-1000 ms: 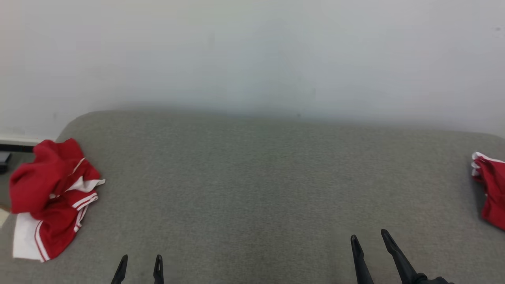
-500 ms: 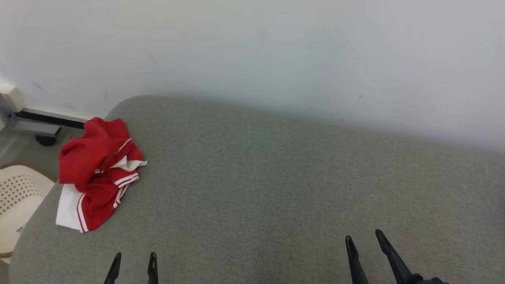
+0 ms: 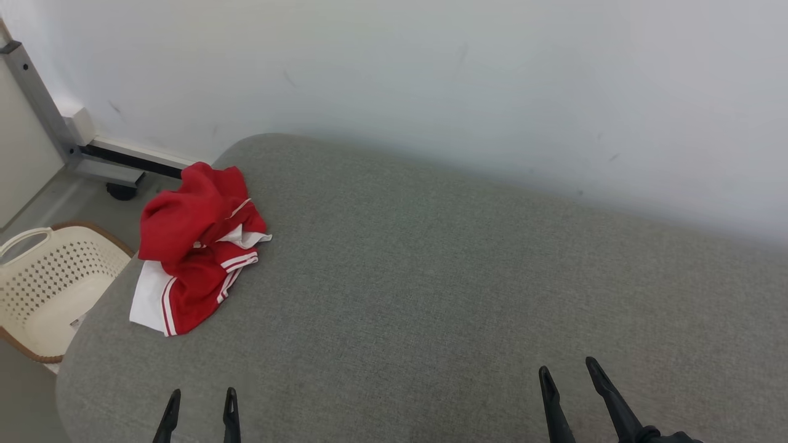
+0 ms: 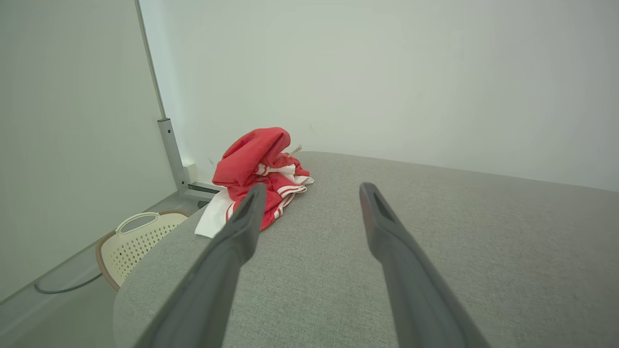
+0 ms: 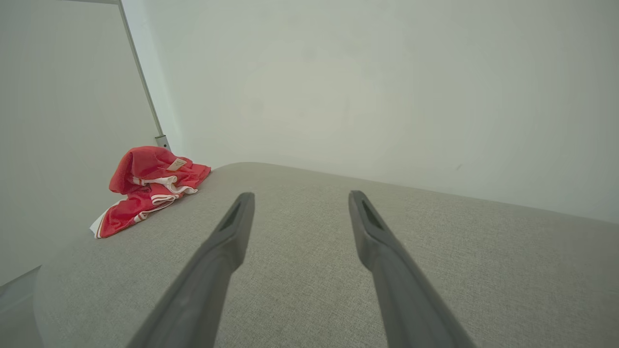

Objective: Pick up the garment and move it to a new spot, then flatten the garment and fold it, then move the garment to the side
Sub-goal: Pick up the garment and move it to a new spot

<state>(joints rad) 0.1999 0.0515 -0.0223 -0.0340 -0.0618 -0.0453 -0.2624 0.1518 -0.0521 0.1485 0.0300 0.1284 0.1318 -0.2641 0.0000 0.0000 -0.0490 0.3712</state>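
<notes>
The garment (image 3: 197,246) (red, with white stripes and a white hem) lies crumpled at the far left corner of the grey cushion (image 3: 431,295), close to its edge and near the wall (image 3: 431,74). Past that edge, lower down, stands a cream basket (image 3: 49,289). The left gripper (image 3: 203,394) hovers over the cushion's near side, jaws spread and empty, well apart from the garment. The right gripper (image 3: 567,366) is further right, also spread and empty.
</notes>
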